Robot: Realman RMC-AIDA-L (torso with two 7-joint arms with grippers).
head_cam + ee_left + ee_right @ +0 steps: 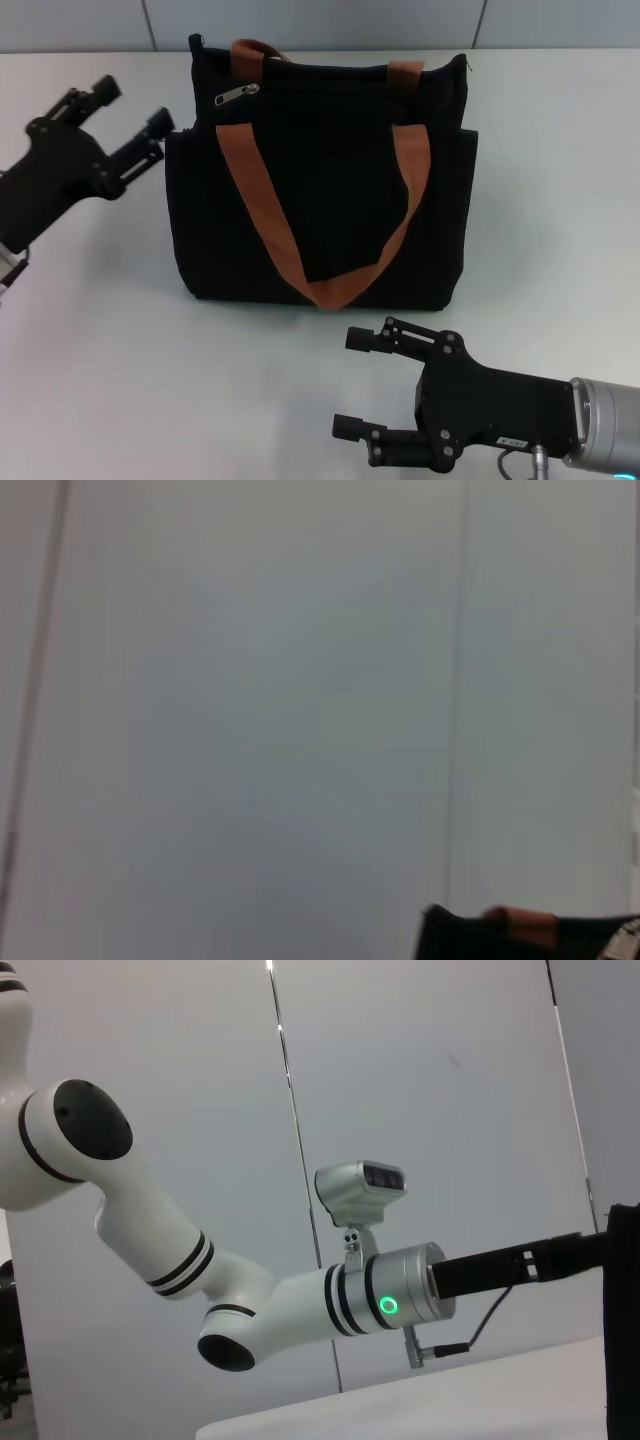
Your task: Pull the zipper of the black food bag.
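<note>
On the robot's left side, the black two-fingered left gripper (128,112) hangs above the white tabletop (100,350) with its fingers spread wide and aimed toward the upper corner of the bag — a stance that looks like a setup for reaching the pull tab. Just beside those fingertips stands the large boxy black fabric food bag (320,180), upright at mid-table with its two orange-brown webbing handles (270,215) draped down the front (one loop hanging low, the other peeking over the top edge). The small silver metal zipper pull (237,95) lies near the bag's top edge at its left end, close to the left gripper and to the right of its fingertips, not touching them. The left wrist view catches only a corner of the bag and an orange strap.

Nearest the camera on the right, the black right gripper (365,385) hovers low over the table, fingers also spread wide and empty — well apart from the zipper, probably placed to steady the bag.
</note>
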